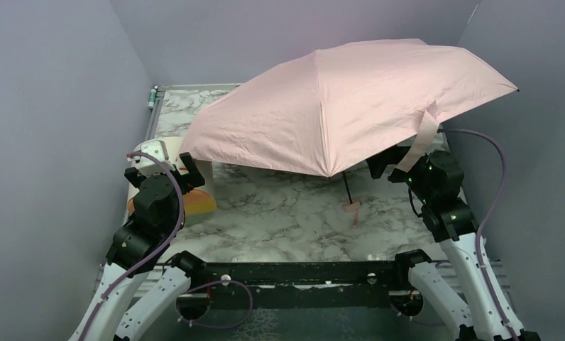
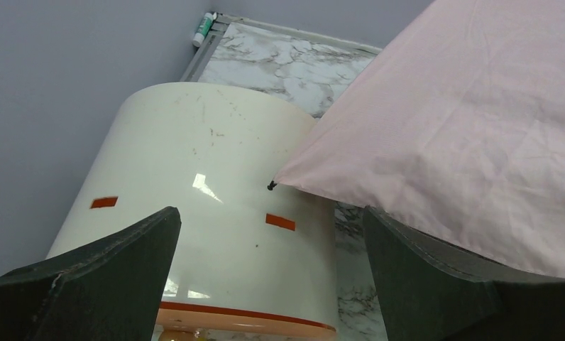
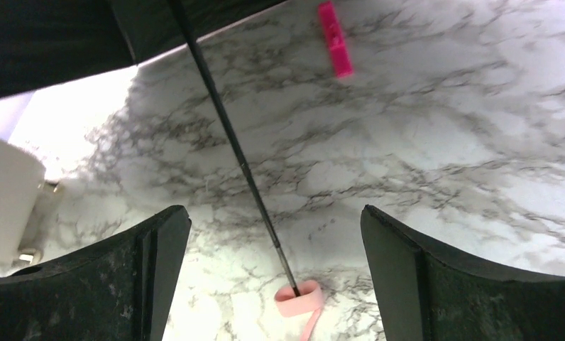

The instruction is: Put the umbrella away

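My left gripper [image 2: 269,213]: jaws wide apart, holding nothing, facing a cream cylinder [image 2: 194,142]. Umbrella [image 1: 350,99] is open, its pink canopy spread over the middle and right of the marble table [image 1: 280,213]. One rim tip sits just beside the cylinder, straight ahead of my left jaws, in line with the gap between them. The thin black shaft [image 3: 230,135] is the long axis: tilted, running from under the canopy down to the small pink handle [image 3: 299,297], which is on the table and points at the near edge. Strap [image 1: 425,138] hangs off the right rim. My right gripper [image 3: 272,209]: under that rim, jaws wide apart, shaft and handle lined up in the gap but apart from the fingers.
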Robot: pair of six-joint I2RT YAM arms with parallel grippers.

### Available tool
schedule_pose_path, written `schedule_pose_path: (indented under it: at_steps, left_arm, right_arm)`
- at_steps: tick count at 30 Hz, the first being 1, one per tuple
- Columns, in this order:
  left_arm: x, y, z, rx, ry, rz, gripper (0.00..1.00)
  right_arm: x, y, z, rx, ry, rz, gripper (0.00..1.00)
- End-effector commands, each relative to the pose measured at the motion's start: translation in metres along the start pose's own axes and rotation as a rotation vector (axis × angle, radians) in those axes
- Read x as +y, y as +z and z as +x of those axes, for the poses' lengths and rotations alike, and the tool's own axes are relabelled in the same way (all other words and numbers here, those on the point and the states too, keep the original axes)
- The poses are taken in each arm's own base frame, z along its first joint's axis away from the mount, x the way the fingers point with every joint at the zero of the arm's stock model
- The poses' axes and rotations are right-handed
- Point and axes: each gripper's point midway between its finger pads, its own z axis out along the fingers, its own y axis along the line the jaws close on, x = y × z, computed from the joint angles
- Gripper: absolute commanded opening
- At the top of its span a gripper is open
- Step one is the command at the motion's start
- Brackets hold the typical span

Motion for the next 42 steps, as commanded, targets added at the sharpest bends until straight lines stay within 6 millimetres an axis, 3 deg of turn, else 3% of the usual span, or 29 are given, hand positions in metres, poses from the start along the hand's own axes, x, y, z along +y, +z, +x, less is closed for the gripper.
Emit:
schedule_pose_path:
  at_steps: [1,5,11,19,30,35,42]
  left_arm:
    - [0.002,-0.004,-0.001,-0.029,-0.032,0.009,0.99]
    - [0.004,-0.007,-0.002,-0.039,-0.043,0.013,0.99]
    - [0.002,-0.008,-0.007,-0.043,-0.021,0.028,0.99]
    - [0.004,-0.015,-0.016,-0.06,-0.018,0.051,0.99]
    - [0.0,-0.026,-0.022,-0.048,-0.003,0.115,0.99]
    - [0.003,-0.035,-0.03,-0.066,-0.019,0.136,0.99]
    - [0.005,-0.039,-0.033,-0.065,0.003,0.141,0.99]
  right_arm:
    - [0.029,0.009,0.01,0.027,-0.001,-0.181,0.95]
    - [0.049,0.019,0.024,0.047,0.005,-0.323,0.95]
    - [0.062,0.049,0.03,0.071,-0.004,-0.428,0.94]
    - [0.071,0.104,0.012,0.044,-0.044,-0.495,0.86]
    - [0.092,0.161,-0.007,0.034,-0.054,-0.639,0.81]
    - [0.098,0.184,-0.002,0.078,-0.04,-0.69,0.74]
    - [0.107,0.205,0.002,0.106,-0.035,-0.727,0.56]
